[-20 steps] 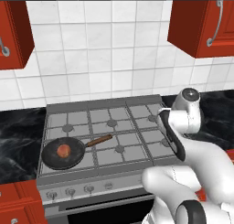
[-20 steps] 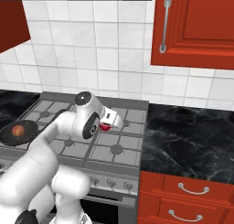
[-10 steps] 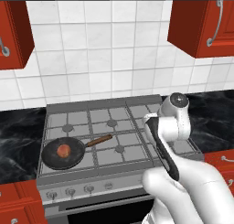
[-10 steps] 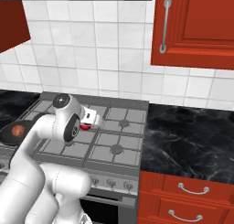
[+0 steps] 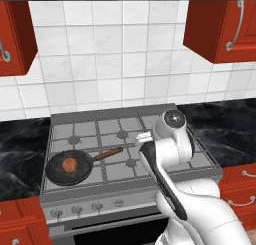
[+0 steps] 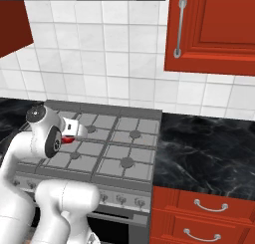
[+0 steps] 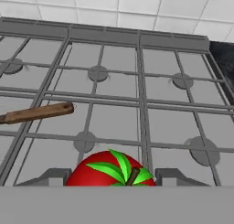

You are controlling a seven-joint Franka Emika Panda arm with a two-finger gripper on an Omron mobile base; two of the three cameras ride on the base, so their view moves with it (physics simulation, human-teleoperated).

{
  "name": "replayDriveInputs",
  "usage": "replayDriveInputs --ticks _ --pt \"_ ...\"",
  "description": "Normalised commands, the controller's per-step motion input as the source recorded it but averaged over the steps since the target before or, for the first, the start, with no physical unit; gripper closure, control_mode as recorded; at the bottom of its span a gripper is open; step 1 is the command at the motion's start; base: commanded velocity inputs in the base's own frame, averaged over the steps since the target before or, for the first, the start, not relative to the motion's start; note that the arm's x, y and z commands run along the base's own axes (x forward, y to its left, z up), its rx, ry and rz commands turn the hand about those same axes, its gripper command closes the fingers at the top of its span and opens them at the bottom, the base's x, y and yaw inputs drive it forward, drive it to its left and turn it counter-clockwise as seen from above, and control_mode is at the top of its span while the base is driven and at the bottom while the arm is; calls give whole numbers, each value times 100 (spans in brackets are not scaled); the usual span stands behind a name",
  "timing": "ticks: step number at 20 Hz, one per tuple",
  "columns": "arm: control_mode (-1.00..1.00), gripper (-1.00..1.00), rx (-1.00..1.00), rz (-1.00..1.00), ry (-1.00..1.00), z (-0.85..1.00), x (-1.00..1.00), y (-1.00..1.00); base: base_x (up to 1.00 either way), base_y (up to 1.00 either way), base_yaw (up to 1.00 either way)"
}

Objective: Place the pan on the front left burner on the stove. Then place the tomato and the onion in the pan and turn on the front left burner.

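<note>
1. Left base view: the pan (image 5: pixel 67 167) sits at the lower left of the frame on the stove (image 5: pixel 165 119), over the front left burner, which it covers. Its wooden handle (image 5: pixel 109 153) points toward the middle of the cooktop. The onion (image 5: pixel 70 164) already lies inside the pan. The white arm rises from the lower right, and its wrist is over the middle of the grates, well apart from the pan. The fingers show as a small white tip at the front of the wrist here; the tomato is hidden.

2. Right base view: the tomato (image 6: pixel 67 139) shows as a sliver of red beside the arm's wrist at the left of the frame, above the front grates. The knobs (image 6: pixel 118 198) run along the front panel low in the frame; none is being touched.

3. Hand view: the tomato (image 7: pixel 111 169) fills the bottom centre, its green leaves up, clamped between the fingers (image 7: pixel 171 176), which are partly open around it. The handle (image 7: pixel 36 113) enters from the left edge, so the pan lies further left of the hand.

4. Step in hand, as I judge it: carrying the tomato to the pan. To do it well, travel left above the grates, clear the handle, stop over the pan beside the onion, lower close, then release so the tomato does not roll out.
</note>
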Motion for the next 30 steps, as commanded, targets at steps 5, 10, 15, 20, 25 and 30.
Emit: replayDriveInputs --ticks 5,10,15,20,25,30 --pt "-100 100 -3 18 3 0 -1 76 0 0 0" --pt "-100 100 0 22 9 3 0 43 0 0 0" --pt "-100 100 0 23 19 9 0 43 0 0 0" --pt "-100 100 0 12 15 15 0 69 0 0 0" --pt "-100 100 -1 8 5 3 0 56 0 0 0" --pt "-100 100 -4 6 0 -17 0 31 0 0 0"
